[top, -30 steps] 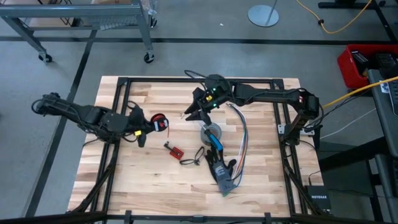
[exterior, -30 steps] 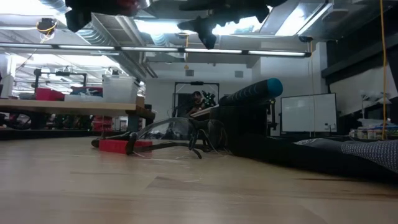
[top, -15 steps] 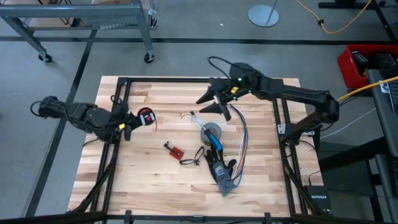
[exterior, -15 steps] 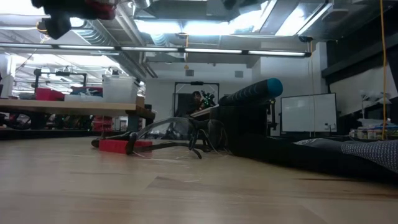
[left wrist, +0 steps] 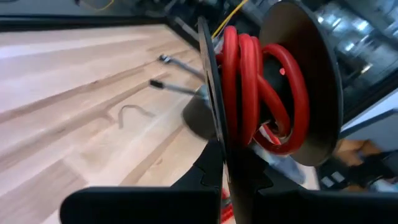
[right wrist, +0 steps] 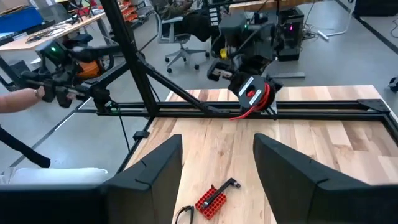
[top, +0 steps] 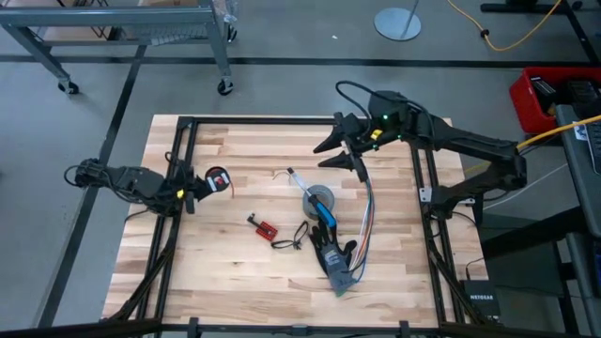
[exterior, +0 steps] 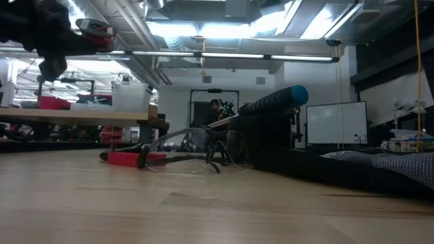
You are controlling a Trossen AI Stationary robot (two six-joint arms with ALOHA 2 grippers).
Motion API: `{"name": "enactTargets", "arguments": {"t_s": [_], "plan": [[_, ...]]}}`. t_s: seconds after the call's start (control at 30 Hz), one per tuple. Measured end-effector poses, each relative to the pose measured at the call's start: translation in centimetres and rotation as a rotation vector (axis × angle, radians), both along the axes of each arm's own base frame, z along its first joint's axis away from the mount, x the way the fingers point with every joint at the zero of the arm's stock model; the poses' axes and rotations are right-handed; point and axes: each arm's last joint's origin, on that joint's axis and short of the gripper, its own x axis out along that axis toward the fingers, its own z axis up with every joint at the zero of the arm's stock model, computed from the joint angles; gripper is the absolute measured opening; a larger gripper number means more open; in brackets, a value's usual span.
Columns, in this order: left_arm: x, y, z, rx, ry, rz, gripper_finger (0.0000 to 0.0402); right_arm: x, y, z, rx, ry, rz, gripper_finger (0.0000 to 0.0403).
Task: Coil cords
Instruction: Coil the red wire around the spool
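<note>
The cord is red and wound on a small black spool (left wrist: 267, 93). My left gripper (top: 201, 185) is shut on it above the table's left edge. The spool also shows in the high view (top: 219, 177), the low view (exterior: 95, 28) and the right wrist view (right wrist: 255, 94). In the right wrist view a loose red end (right wrist: 241, 115) hangs below it. My right gripper (top: 340, 156) hangs open, high over the table's far right part, with nothing between its fingers (right wrist: 155, 168). My left gripper pinches the rim of one of the spool's thin black discs (left wrist: 212, 127) between its two fingers. The fingers come nearly level from the table's left side. The spool is lifted clear of the table with its discs on edge and the red coils beside the fingers.
Mid-table lie a grey tape roll (top: 320, 199), a blue-handled tool (top: 325, 215), long multicoloured ribbon wires (top: 365, 211), a small red board (top: 266, 226) with a short black wire (top: 287, 240), and a bent metal wire (top: 285, 175). A black frame (top: 282, 122) rims the table.
My left gripper has drawn back toward the table's left edge and sunk lower, still shut on the spool, which stays clear of the table. My right gripper has risen and swung toward the table's far right, still open.
</note>
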Motion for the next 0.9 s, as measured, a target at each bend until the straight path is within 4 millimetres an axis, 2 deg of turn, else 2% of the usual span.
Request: {"name": "enactTargets", "arguments": {"t_s": [0.4, 0.53, 0.77, 0.9], "plan": [[2.1, -0.7, -3.7, -0.075, -0.23, -0.01, 0.0, -1.3, 0.2, 1.3, -0.028, -0.061, -0.049, 0.02], [2.3, -0.8, -4.1, -0.145, -0.317, -0.011, 0.0, -1.6, 0.2, 2.1, -0.047, -0.122, -0.067, 0.02], [2.5, -0.9, -4.4, -0.25, -0.318, -0.003, 0.0, -1.7, 0.3, 3.3, -0.073, -0.237, -0.069, 0.02], [2.9, -1.0, -4.8, -0.304, -0.279, 0.0, 0.0, -1.8, 0.2, 3.5, -0.081, -0.247, -0.105, 0.02]]}}
